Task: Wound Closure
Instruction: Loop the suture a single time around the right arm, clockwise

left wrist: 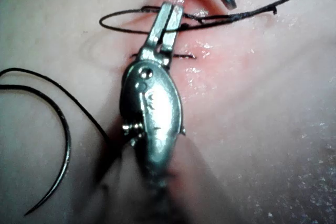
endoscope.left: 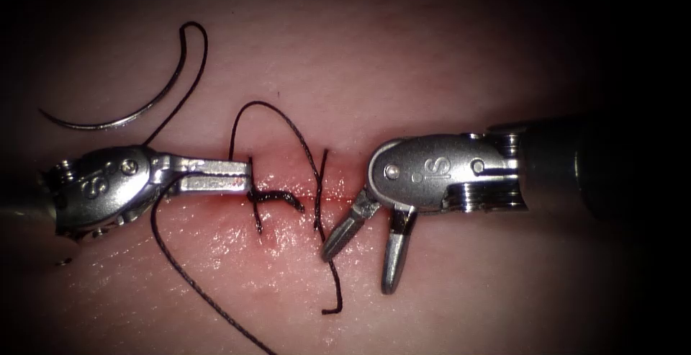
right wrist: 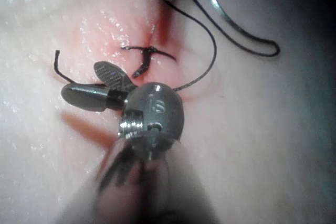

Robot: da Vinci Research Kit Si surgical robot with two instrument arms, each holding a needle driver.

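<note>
Tissue [endoscope.left: 432, 52] with needle [endoscope.left: 122, 114] lying free; left tool [endoscope.left: 241, 175] pinching thread [endoscope.left: 277, 196], right tool [endoscope.left: 360, 261] spread, empty.

The left arm's tool [endoscope.left: 230, 175] reached in level from the left, its jaws pressed together and pointing right, clamped on the thread [endoscope.left: 252, 195]. The right arm's tool [endoscope.left: 363, 258] came in from the right, wrist bent downward, jaws spread apart and holding nothing.
</note>
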